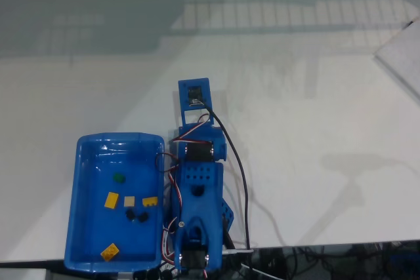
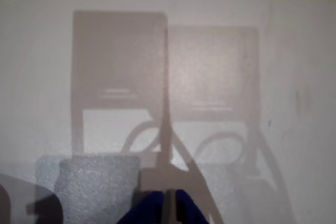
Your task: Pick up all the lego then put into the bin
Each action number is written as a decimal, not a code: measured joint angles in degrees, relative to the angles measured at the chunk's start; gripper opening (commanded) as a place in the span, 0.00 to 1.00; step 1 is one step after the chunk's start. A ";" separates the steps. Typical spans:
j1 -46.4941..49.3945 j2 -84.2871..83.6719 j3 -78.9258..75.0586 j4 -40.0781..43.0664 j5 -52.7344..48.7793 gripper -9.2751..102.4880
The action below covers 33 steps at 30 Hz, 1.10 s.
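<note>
Lego (image 1: 130, 202) lies in bin (image 1: 73, 195), apart from closed fingers (image 2: 152, 209).

Glossy blue plastic bin (image 1: 85, 162), glossy table (image 1: 315, 96)

glossy white table (image 1: 315, 96), window reflections

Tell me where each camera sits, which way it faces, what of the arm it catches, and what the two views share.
Fixed view: mounted above, looking down on the white table, the blue bin holding the lego, and the folded blue arm with its wires.
Wrist view: rides on the arm, aimed down at bare table with overlapping shadows; the blue tips of the gripper enter from the bottom edge, close together.
Shared: the same white table surface and the blue arm; the bin appears in the fixed view.
</note>
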 measured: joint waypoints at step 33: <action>0.00 0.00 0.00 0.79 0.18 0.08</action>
